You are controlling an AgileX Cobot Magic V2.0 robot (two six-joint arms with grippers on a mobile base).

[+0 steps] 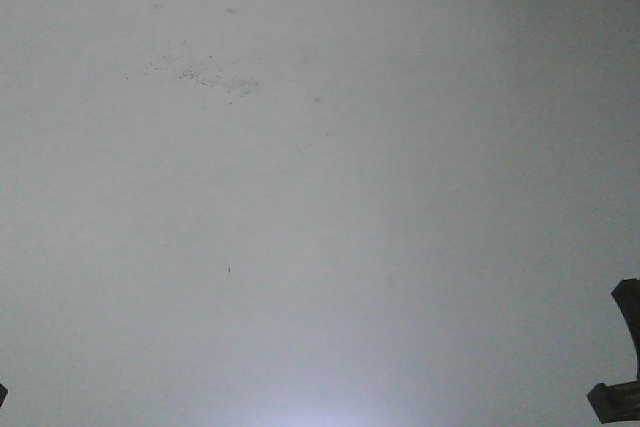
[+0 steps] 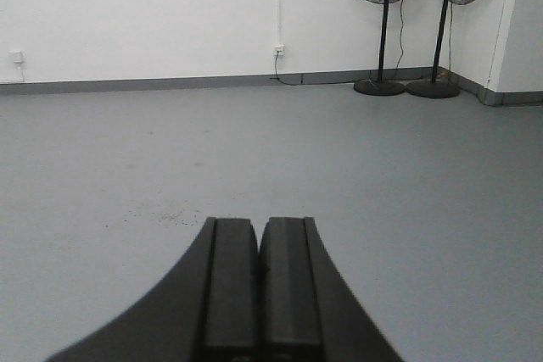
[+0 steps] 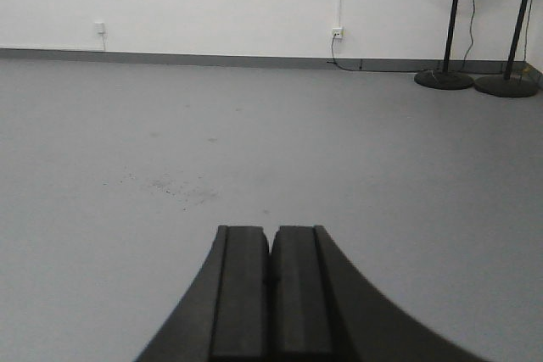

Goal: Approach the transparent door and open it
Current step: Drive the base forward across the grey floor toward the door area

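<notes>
transparent door not seen in any view, left gripper (image 2: 259,239) clenched pad to pad with nothing grasped, right gripper (image 3: 271,243) likewise clenched, grey floor (image 2: 407,175) faced, pedestal fans (image 2: 386,23) stood at its far right corner, white wall (image 2: 127,14) behind

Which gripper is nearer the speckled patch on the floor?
Left. The left gripper points just right of the speckled patch; the right gripper sits farther right of it.
</notes>
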